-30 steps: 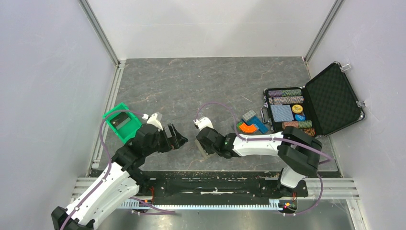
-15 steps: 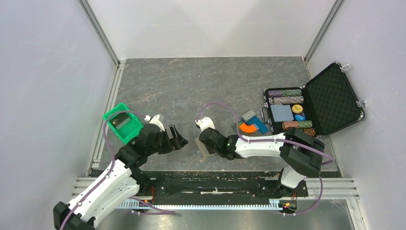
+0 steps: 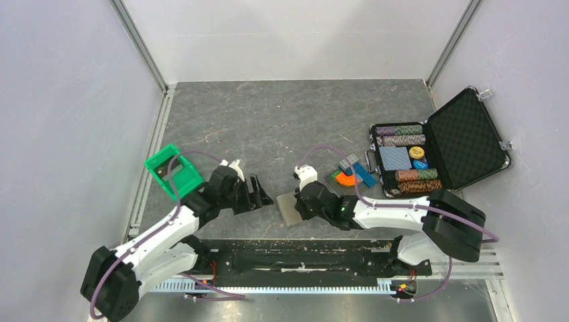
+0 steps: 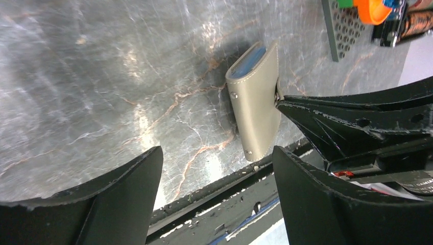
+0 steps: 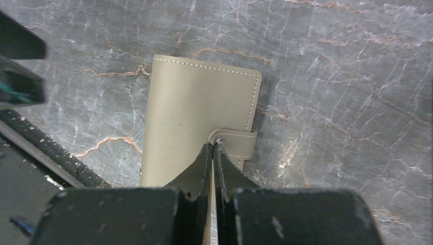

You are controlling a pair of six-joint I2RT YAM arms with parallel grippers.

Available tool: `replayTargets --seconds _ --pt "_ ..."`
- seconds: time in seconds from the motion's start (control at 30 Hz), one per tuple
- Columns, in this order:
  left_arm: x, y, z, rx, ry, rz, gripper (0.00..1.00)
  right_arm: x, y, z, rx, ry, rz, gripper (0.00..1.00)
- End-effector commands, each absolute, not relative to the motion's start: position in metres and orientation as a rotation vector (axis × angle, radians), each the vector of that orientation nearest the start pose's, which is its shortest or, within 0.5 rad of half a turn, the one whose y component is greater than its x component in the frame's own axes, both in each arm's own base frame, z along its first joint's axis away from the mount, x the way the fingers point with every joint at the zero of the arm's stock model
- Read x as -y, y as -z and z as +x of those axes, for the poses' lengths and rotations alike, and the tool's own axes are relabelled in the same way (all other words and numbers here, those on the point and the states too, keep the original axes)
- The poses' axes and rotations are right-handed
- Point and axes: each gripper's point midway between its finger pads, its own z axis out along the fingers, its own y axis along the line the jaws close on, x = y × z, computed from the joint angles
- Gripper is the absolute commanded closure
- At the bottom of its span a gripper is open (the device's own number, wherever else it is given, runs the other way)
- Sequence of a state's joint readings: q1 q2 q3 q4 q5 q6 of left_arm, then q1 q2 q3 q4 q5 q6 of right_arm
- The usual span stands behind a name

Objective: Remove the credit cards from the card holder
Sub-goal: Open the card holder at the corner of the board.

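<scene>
Now: card holder lies folded and flat on the table, near its front edge, between my two grippers. Right gripper: jaws pressed together, tips at the holder's snap tab; can't tell whether they pinch it. Left gripper: jaws spread wide, just beside the holder, not touching.

We see a robot test lab.
White walls and metal rails box in the grey table.
</scene>
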State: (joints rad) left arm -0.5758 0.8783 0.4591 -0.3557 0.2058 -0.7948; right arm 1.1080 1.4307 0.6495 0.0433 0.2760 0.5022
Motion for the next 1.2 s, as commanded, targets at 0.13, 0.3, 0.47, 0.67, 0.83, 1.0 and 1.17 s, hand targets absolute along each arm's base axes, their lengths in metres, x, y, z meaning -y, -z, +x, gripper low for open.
replayTargets --seconds 0.13,0.3,0.47,0.67,0.83,1.0,1.17 --pt "0.233 -0.09 0.176 -2.399 1.2 -0.069 0.14 -0.332 -0.088 0.175 -2.161 -0.846 -0.407 1.0" --pt "0.24 -0.077 0.178 -2.419 1.23 -0.076 0.3 -0.327 -0.092 0.171 -2.134 -0.915 -0.36 1.0" --pt "0.253 -0.066 0.174 -2.453 1.318 -0.074 0.41 -0.326 -0.09 0.166 -2.121 -0.984 -0.347 1.0" --pt "0.253 -0.053 0.177 -2.521 1.257 -0.079 0.73 -0.314 -0.091 0.174 -2.099 -0.96 -0.334 1.0" --pt "0.244 -0.037 0.181 -2.606 1.114 -0.044 0.85 -0.298 -0.089 0.175 -2.092 -0.966 -0.327 1.0" --pt "0.234 -0.035 0.191 -2.668 0.952 -0.021 0.61 -0.29 -0.097 0.174 -2.08 -0.983 -0.343 1.0" --pt "0.234 -0.061 0.199 -2.625 0.886 0.031 0.28 -0.301 -0.126 0.17 -2.011 -1.093 -0.353 1.0"
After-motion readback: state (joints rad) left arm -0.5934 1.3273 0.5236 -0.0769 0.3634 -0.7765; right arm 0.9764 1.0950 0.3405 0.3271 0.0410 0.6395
